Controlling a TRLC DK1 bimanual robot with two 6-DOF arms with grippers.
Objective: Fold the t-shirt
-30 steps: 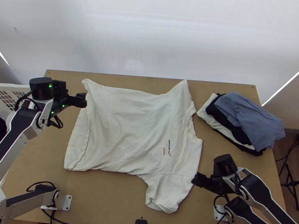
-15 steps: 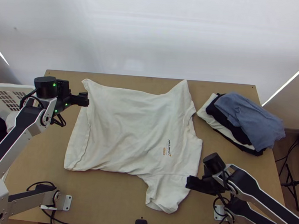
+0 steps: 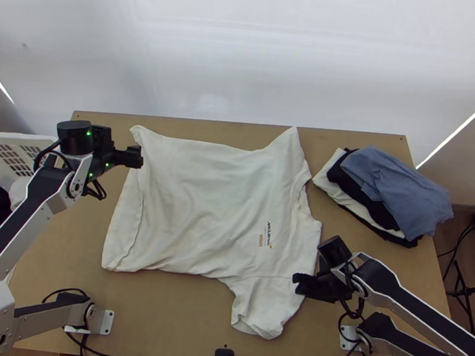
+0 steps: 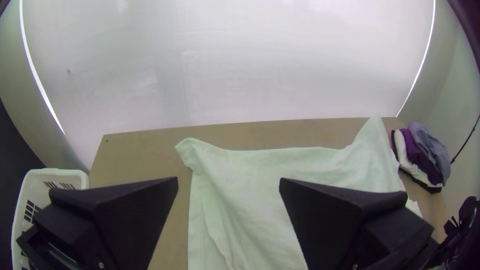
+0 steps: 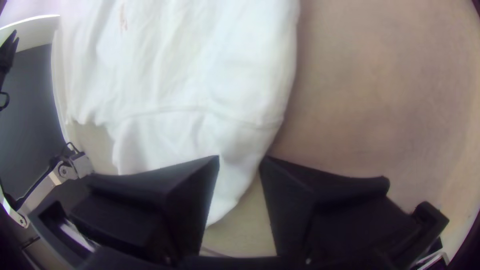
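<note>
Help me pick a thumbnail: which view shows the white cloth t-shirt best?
The top view: it shows the t-shirt nearly whole, mostly flat. The left wrist view shows part of it, left pincer in front; the right wrist view, one sleeve and its seam.

small dark print (image 3: 268,233), orange mark (image 3: 261,241) beside it, on the white t-shirt (image 3: 197,201); no wording clearly legible

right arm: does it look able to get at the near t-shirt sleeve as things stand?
Probably yes. The right end effector is open at the edge of the near sleeve, with nothing lying on the cloth there. Height is hard to judge, so it may need lowering.
</note>
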